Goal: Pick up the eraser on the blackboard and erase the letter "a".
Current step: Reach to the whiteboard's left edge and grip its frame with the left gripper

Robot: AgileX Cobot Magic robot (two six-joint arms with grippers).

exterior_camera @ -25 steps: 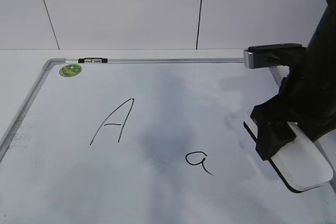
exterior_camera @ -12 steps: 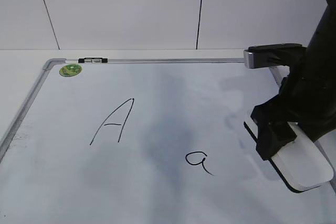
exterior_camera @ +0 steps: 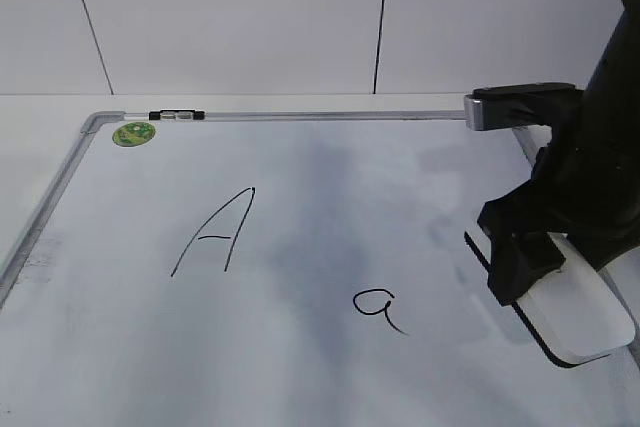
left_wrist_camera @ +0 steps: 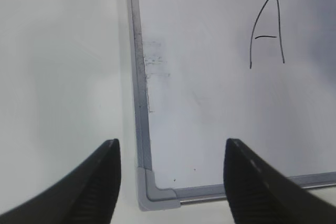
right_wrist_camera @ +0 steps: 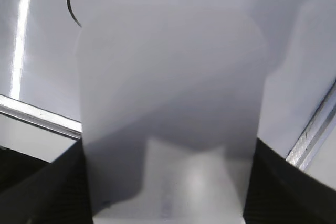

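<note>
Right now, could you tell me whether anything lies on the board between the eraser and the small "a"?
Nothing visible does. The eraser, clamped in the right gripper, sits right of the small "a", with only bare blackboard between.

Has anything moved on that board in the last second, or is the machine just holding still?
Almost nothing changed. The right tool stays clamped on the eraser at the blackboard's right side, shifting barely if at all. The letter "a" and the capital "A" remain unwiped.

White table (exterior_camera: 40, 112) under the blackboard (exterior_camera: 300, 367)
</note>
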